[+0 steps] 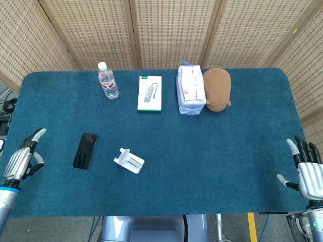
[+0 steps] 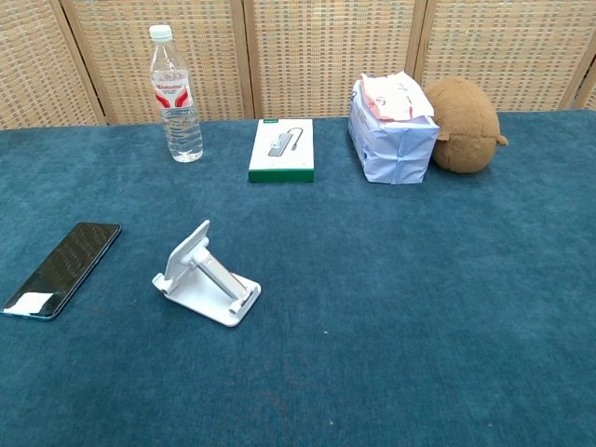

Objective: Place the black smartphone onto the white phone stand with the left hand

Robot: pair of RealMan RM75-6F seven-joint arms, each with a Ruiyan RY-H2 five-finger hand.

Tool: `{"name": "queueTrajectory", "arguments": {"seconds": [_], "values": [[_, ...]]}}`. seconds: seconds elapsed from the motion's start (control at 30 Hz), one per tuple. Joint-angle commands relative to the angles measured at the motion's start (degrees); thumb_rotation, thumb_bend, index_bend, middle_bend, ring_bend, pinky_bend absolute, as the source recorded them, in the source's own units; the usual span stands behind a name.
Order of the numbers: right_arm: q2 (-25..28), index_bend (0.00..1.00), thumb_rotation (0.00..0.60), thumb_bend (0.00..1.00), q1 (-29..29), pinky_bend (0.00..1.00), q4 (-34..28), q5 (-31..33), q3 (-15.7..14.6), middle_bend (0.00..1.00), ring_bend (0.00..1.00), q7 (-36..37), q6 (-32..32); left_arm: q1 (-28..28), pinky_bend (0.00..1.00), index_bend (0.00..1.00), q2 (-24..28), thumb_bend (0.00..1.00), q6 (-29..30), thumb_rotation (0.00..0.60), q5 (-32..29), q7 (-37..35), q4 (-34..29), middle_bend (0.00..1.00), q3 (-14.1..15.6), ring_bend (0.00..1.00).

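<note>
A flat black glass-faced smartphone (image 1: 85,150) lies screen-up on the blue felt-covered table (image 1: 212,146), untouched, with the white folding plastic phone stand (image 1: 129,161) near it at about four o'clock. The left hand (image 1: 22,159) hovers at the phone's nine o'clock, holding nothing, fingers loosely extended. The right hand (image 1: 309,171) waits at the table's far three o'clock edge, fingers spread and empty. Beyond, at twelve o'clock, stand a clear plastic water bottle (image 1: 107,81), a white-and-green adapter box (image 1: 150,93), a white paper-wrapped pack (image 1: 189,89) and a brown plush toy (image 1: 217,88). A good grasp would likely take the phone by its long edges, leaving its lower end free to seat on the stand's lip.
</note>
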Motion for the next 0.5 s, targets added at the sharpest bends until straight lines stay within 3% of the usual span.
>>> {"name": "queueTrajectory", "arguments": {"seconds": [0.03,0.23,0.5], "values": [[0.0,0.0,0.6,0.0,0.1,0.0,0.1,0.0,0.0,0.0,0.0,0.2,-0.2,-7.3,0.0,0.0,-7.3,1.0,-11.3,0.6,-3.1,-16.6,10.3,0.0,-4.2,0.0],[0.0,0.0,0.6,0.0,0.3,0.0,0.2,-0.2,-0.1,0.0,0.0,0.6,-0.5,-10.4,0.0,0.0,-12.1,1.0,-17.2,0.6,-0.9,-31.7,17.5,0.0,-4.8,0.0],[0.2,0.0,0.6,0.0,0.4,0.0,0.4,0.0,-0.1,0.0,0.0,1.3,-0.8,-12.7,0.0,0.0,-19.2,1.0,-19.8,0.6,-0.6,-40.1,25.4,0.0,-4.9,0.0]]}}
